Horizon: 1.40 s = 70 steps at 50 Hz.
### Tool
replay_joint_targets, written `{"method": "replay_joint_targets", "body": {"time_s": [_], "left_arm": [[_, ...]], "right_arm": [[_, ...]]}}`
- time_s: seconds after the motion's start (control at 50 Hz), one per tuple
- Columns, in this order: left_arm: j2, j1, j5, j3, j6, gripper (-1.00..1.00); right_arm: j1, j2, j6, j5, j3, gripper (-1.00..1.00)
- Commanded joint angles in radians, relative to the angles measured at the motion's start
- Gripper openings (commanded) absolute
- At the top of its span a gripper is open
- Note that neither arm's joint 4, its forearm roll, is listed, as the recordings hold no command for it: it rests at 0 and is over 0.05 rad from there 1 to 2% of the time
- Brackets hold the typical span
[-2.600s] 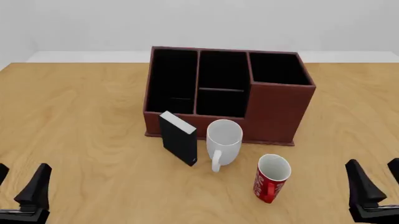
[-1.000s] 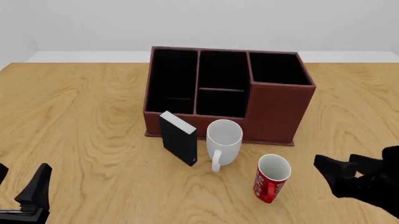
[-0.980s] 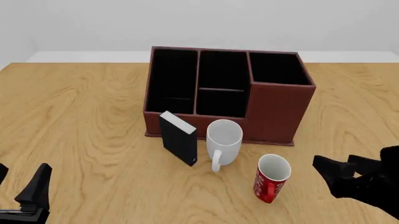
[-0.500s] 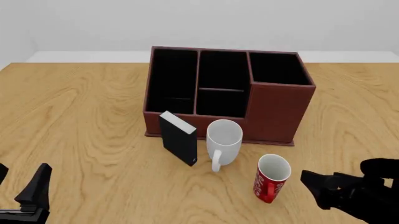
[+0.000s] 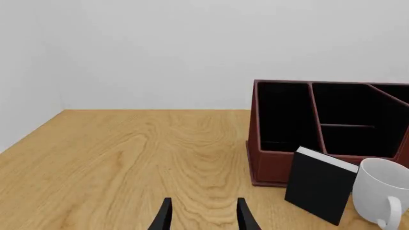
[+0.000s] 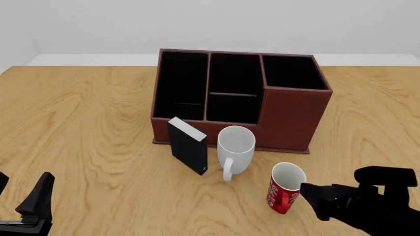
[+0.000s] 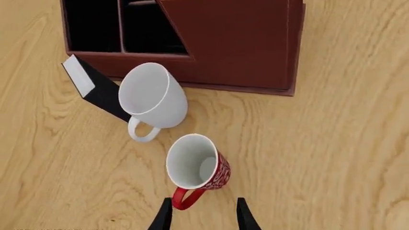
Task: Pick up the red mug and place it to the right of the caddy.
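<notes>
Your red mug (image 6: pixel 285 189) stands upright on the tabletop (image 6: pixel 85 123), toward the near right, in front of the caddy's (image 6: pixel 288 115) taller right-hand block and well clear of it. Its white interior faces up, and the right wrist view shows its red handle (image 7: pixel 187 198) pointing back toward your right gripper (image 7: pixel 200 216). That gripper sits just beside the mug on its right in the front view, fingers spread apart with nothing between them; in the wrist view the handle lies just ahead of the gap between the fingertips, not yet gripped.

Just to the left of the red mug and slightly farther back is the white mug (image 6: pixel 235 147), upright with its handle toward you, standing close against the caddy's front wall. Beside it, further left, the black box (image 6: pixel 188 145) stands on edge, turned at an angle.

The caddy sits in the middle of the tabletop, its black-lined compartments open upward.

Your left gripper (image 5: pixel 200 219) rests low at the near left corner, well apart from everything, fingers parted and empty.

The tabletop is pale wood with broad swirling grain. Behind it rises a plain light-grey wall (image 6: pixel 210 24), with a second wall (image 5: pixel 26 72) meeting it at the far left corner.
</notes>
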Motion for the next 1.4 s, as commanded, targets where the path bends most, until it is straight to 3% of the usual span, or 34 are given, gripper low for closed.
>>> {"method": "replay_joint_targets", "body": {"time_s": [0.02, 0.5, 0.68, 1.4], "left_arm": [[0.0, 0.0, 0.0, 0.0, 0.0, 1.0], [0.0, 0.0, 0.0, 0.0, 0.0, 1.0], [0.0, 0.0, 0.0, 0.0, 0.0, 1.0], [0.0, 0.0, 0.0, 0.0, 0.0, 1.0]], "right_arm": [[0.042, 0.094, 0.02, -0.086, 0.011, 1.0], [0.093, 0.226, 0.055, -0.197, 0.03, 1.0], [0.13, 0.308, 0.095, -0.261, 0.04, 1.0], [0.146, 0.392, 0.122, -0.341, 0.075, 1.0]]}}
